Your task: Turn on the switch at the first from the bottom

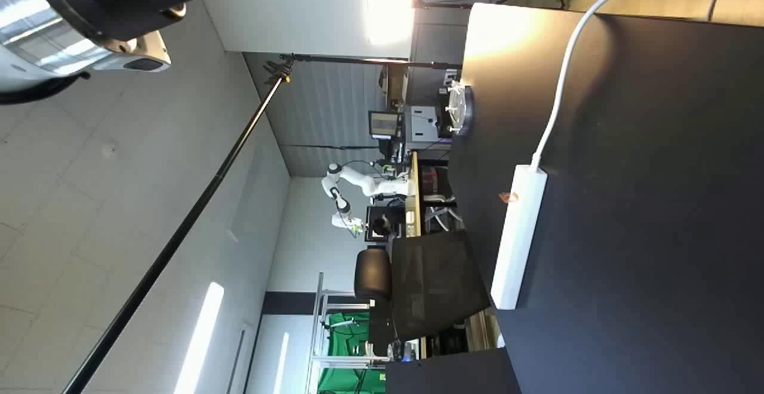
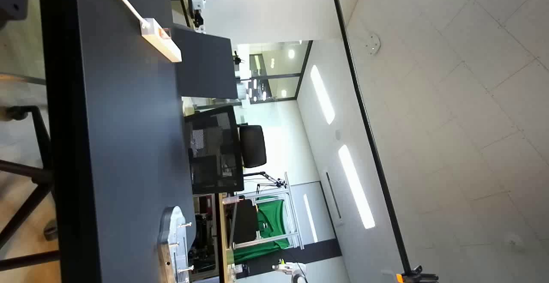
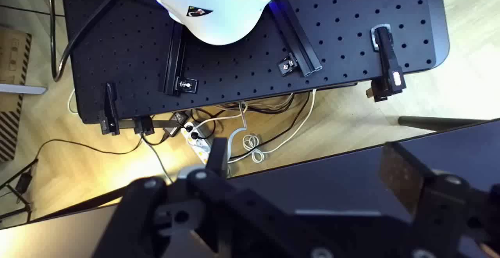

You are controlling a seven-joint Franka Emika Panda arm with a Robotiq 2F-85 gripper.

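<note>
Power strip (image 1: 519,236): one, white, lying on the black table (image 1: 644,233); one cord (image 1: 564,83), leaving one end. The wanted switch is presumably on its upper side.

Gripper (image 3: 306,162): one; two fingers (image 3: 216,156), spread wide, nothing between them. The power strip is mostly hidden in the wrist view.

Hazards, as judged: fingers this far apart could straddle a small switch, or one could catch a neighbour; an off-centre press could tip or slide the strip, seemingly unfastened; both exterior views stand sideways, so "bottom" might be counted from the wrong end.

Further count: reddish piece (image 2: 163,33) near the cord end, one, perhaps a switch; switches in all, number not readable; pegged block (image 2: 179,236), one, well apart on the table; floor strip (image 3: 200,144), one, a possible mix-up.
</note>
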